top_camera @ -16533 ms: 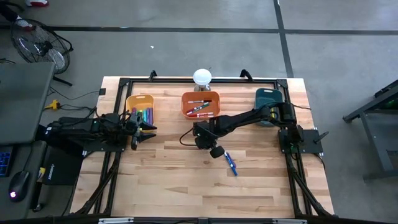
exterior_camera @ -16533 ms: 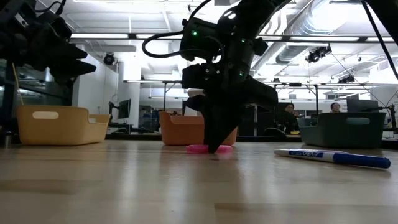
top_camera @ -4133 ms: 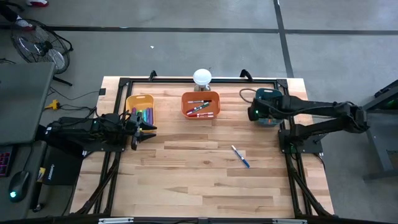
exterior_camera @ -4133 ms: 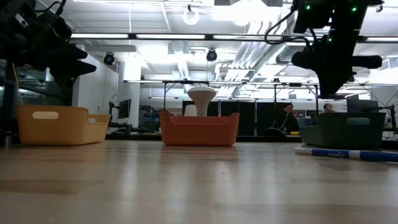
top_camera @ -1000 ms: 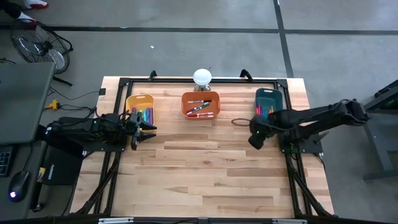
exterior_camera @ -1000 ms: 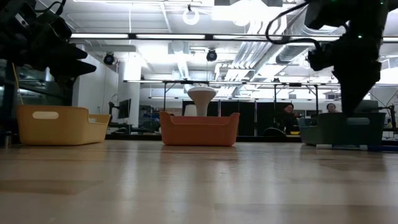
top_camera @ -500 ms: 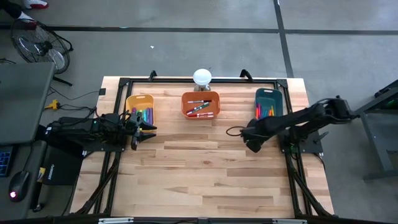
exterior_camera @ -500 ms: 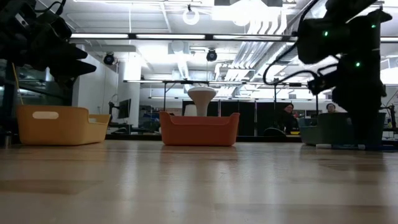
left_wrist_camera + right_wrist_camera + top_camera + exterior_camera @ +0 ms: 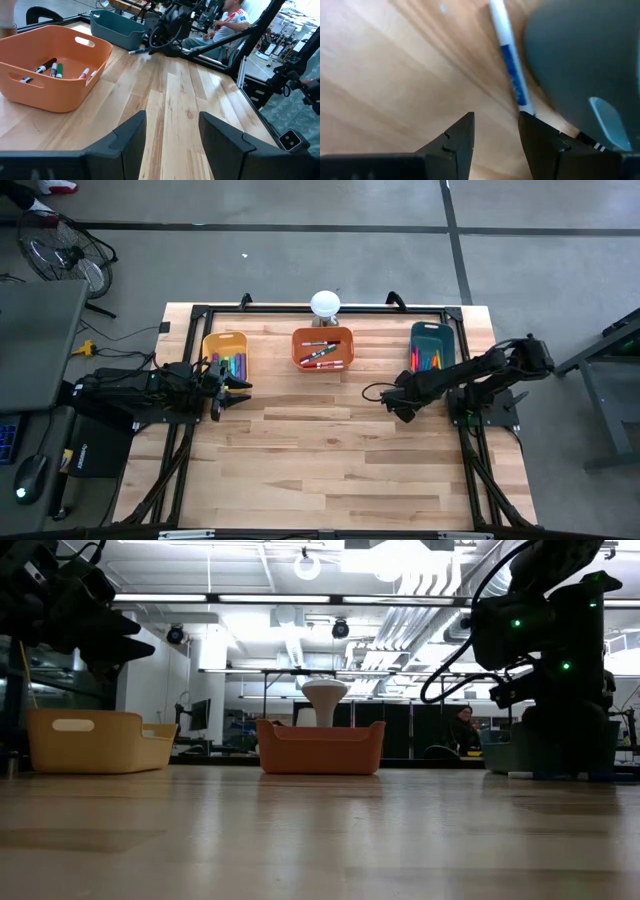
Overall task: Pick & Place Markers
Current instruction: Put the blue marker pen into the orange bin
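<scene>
A white-and-blue marker [image 9: 507, 60] lies flat on the wood right beside the teal bin [image 9: 580, 55]; it also shows in the left wrist view [image 9: 136, 51]. My right gripper [image 9: 496, 116] hangs open just above the table, pointing steeply down, with the marker's near end close to one finger; I cannot tell if they touch. In the high view it [image 9: 402, 408] stands just before the teal bin [image 9: 432, 338]. Other markers lie in the orange bin [image 9: 322, 335], the yellow bin [image 9: 213, 345] and the teal bin. My left gripper [image 9: 172, 117] waits open at the table's left.
A white round-topped object [image 9: 325, 304] stands at the far edge behind the orange bin. Black frame rails [image 9: 200, 310] run along the table's sides. Bare wood [image 9: 320, 460] stretches over the middle and near half. People sit in the room beyond the table.
My right gripper has sunk toward the table by the teal bin, moved well toward the table's right edge, and tipped to point more steeply down. Its finger gap has widened.
</scene>
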You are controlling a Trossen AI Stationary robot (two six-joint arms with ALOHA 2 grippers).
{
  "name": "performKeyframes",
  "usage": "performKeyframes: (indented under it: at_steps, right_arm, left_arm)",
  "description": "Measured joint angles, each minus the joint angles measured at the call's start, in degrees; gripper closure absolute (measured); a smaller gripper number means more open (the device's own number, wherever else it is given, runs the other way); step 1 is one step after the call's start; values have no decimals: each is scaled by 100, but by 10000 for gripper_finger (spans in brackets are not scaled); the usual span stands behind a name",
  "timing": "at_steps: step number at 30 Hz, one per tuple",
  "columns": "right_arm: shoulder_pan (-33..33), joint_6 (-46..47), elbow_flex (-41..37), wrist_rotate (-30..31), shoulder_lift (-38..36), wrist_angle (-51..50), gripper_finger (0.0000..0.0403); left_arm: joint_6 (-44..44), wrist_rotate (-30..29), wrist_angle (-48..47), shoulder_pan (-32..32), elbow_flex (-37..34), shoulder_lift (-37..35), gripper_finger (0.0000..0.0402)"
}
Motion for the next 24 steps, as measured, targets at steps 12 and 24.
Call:
performKeyframes:
  at_steps: [12, 24]
  right_arm:
    - [-56, -29, 0, 171, 0, 134, 261]
    - [-640, -923, 0, -258, 0, 467, 261]
  left_arm:
    - [0, 0, 0, 0, 0, 0, 223]
    - [0, 0, 0, 0, 0, 2, 223]
